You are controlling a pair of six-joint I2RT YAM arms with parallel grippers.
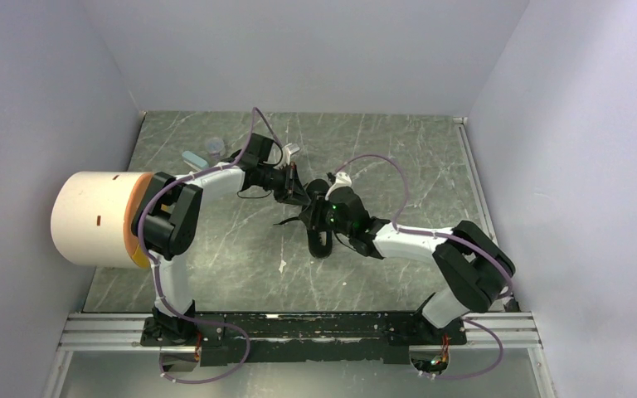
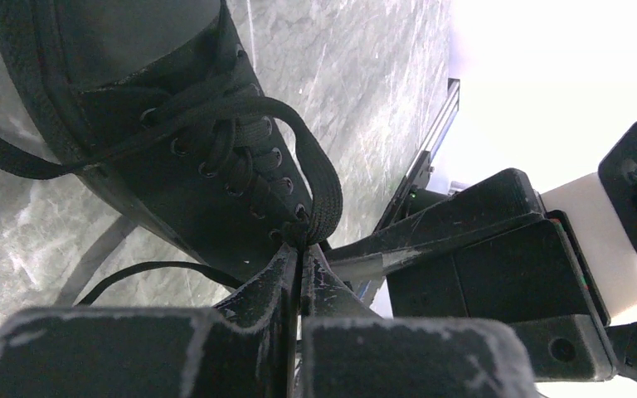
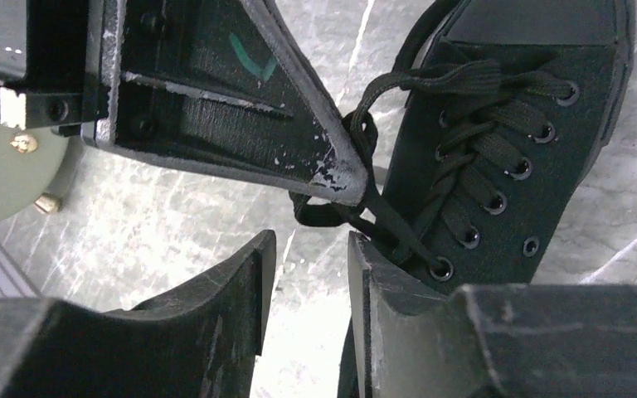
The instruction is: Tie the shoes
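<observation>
The black shoe (image 1: 322,236) lies on the marble table, under both grippers. My left gripper (image 2: 302,249) is shut on a loop of the black lace (image 2: 323,178) just off the shoe's eyelets (image 2: 240,170). In the right wrist view the left gripper's fingers (image 3: 216,108) pinch the lace (image 3: 357,137) beside the shoe (image 3: 506,166). My right gripper (image 3: 311,245) is open and empty, its jaws apart just below that pinch, the right finger against the shoe's side. A loose lace end (image 2: 133,269) trails on the table.
A big white roll with an orange end (image 1: 91,217) lies at the left, beside the left arm. Small pale blue and clear items (image 1: 203,153) sit at the back left. A white scrap (image 1: 282,265) lies in front of the shoe. A metal rail (image 1: 299,327) runs along the near edge.
</observation>
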